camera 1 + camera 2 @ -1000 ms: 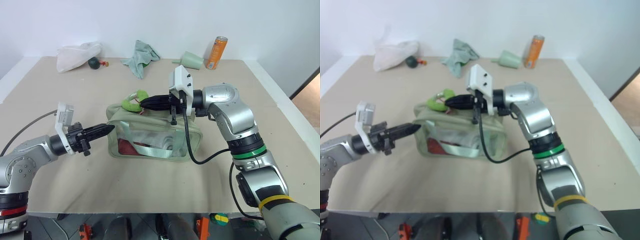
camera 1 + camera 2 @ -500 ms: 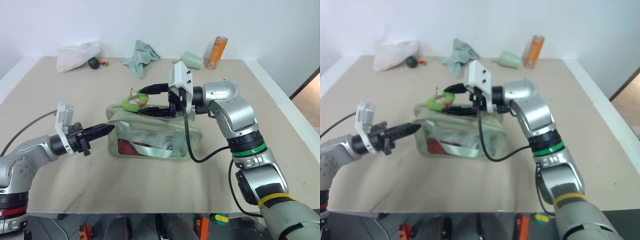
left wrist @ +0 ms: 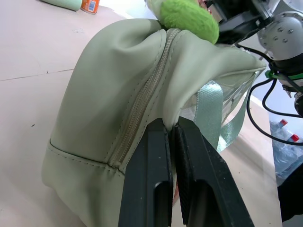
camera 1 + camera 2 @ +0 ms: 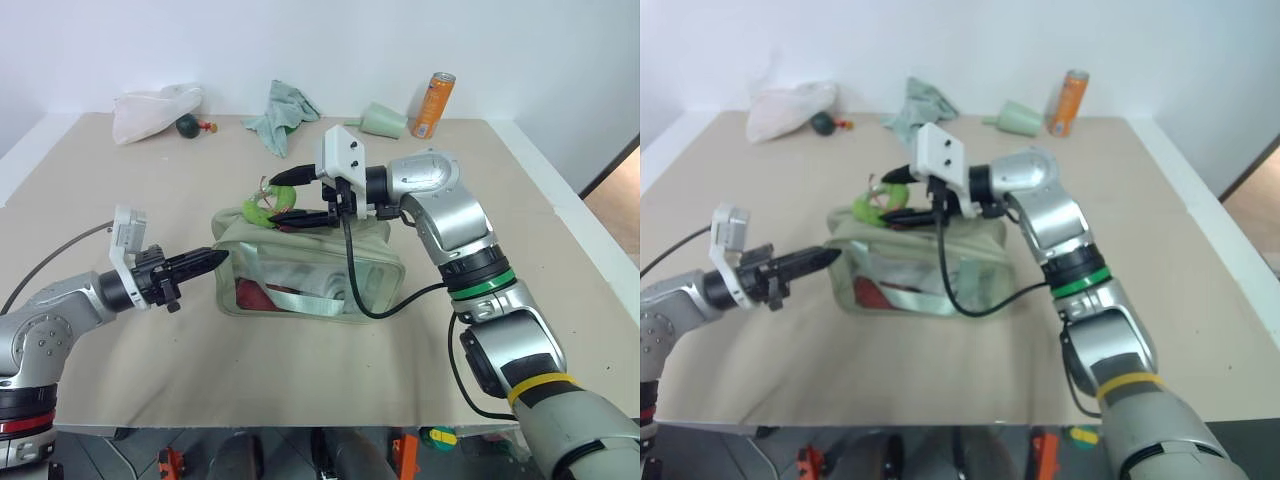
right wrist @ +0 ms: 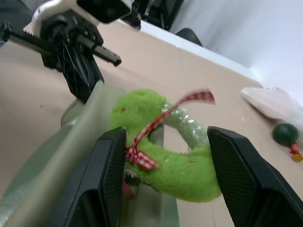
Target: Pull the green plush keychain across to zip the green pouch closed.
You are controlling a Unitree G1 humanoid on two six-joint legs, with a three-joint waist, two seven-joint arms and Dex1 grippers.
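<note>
Right pincer [image 4: 290, 200]: jaws spread, one finger on each side of the keychain [image 4: 268, 206], not clamped on it.
Left pincer [image 4: 205, 260]: shut, pinching the fabric at the pouch's left end beside the zipper [image 3: 142, 101].
Keychain: lime fuzzy ring with a red checked ribbon, sitting on top of the pouch [image 4: 300, 265] at its far left corner.
Pouch: mid-worktop [image 4: 300, 370], clear panel facing near, straps draped over it.
Handling: the charm looks light and squashy, so fur alone may slip; I would grip the ring's body close to the ribbon. The pouch is soft and will likely buckle unless its end is held.
</note>
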